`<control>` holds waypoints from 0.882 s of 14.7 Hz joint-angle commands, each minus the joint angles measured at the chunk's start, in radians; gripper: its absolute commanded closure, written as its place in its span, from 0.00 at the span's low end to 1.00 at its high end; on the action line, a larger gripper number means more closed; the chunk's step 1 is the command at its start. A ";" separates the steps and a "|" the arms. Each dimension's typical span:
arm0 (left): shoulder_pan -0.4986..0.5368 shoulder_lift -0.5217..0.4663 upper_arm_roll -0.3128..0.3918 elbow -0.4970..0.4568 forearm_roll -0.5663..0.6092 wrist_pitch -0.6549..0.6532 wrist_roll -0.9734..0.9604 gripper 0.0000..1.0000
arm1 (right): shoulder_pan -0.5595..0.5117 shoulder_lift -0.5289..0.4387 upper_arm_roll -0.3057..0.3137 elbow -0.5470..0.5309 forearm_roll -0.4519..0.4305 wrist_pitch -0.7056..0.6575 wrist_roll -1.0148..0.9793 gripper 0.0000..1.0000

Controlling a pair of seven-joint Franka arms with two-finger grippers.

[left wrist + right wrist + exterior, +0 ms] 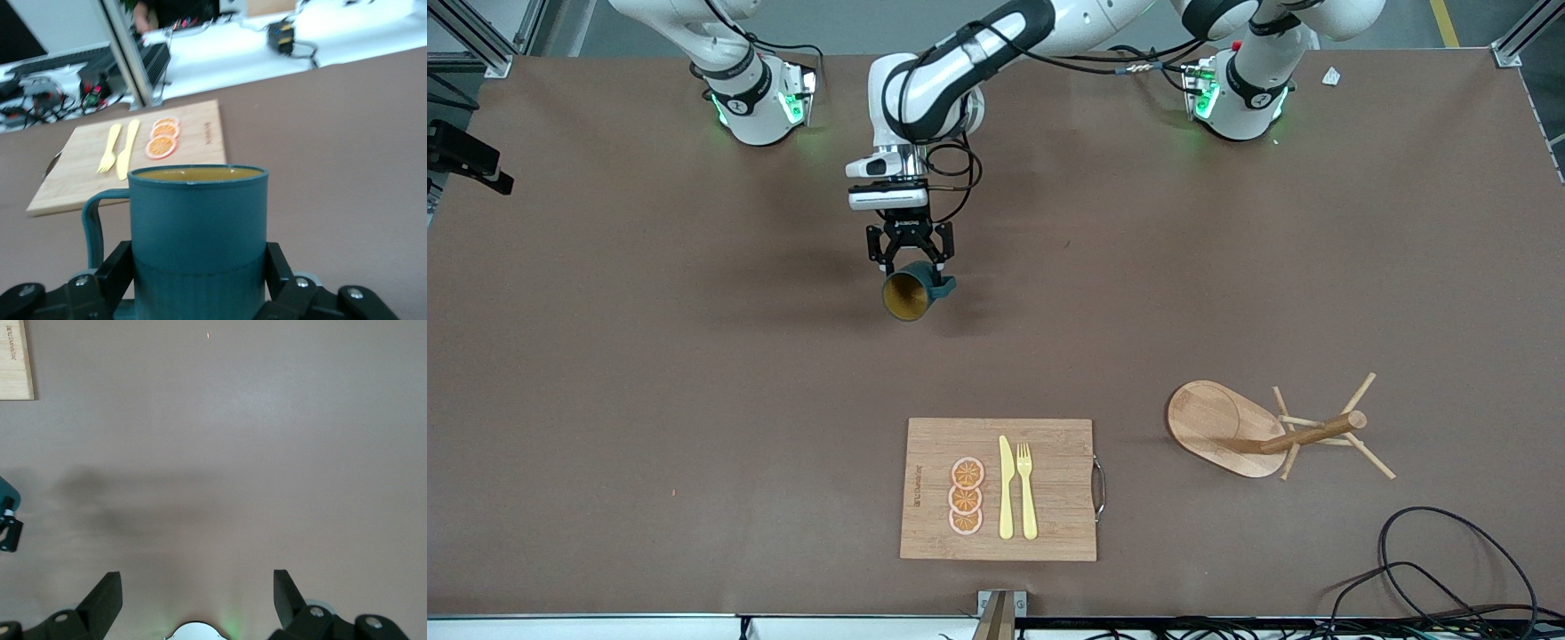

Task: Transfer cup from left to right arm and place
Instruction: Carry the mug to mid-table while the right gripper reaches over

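Over the bare middle of the table I have the cup [910, 293] up in the air, its mouth tipped toward the front camera so the yellowish inside shows, handle out to one side. The left gripper [911, 263] is clenched on its ribbed body, one black finger pressed to each side, as the left wrist view confirms. That arm reaches across from its base toward the right arm's end of the table. The right gripper [197, 600] is at the left edge of the front view; its own wrist camera shows both fingers spread wide over plain tabletop, nothing between them, with a sliver of teal at the picture's edge. My reading: lowering the cup to the table is the step in hand. Next I would need the left gripper to set the cup on the table and open. Nearer the front camera lie the cutting board [1058, 498] and the toppled wooden peg rack [1218, 427], untouched.
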 commanded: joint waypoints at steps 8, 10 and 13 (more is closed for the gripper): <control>-0.110 0.201 0.043 0.013 0.452 -0.154 -0.412 0.76 | -0.006 0.083 -0.003 -0.002 -0.004 0.039 -0.009 0.00; -0.112 0.238 0.043 0.013 0.530 -0.189 -0.512 0.75 | -0.009 0.107 -0.003 -0.002 -0.006 0.068 -0.009 0.00; -0.115 0.255 0.042 0.013 0.537 -0.206 -0.540 0.72 | -0.020 0.164 -0.004 0.006 -0.004 0.095 -0.009 0.00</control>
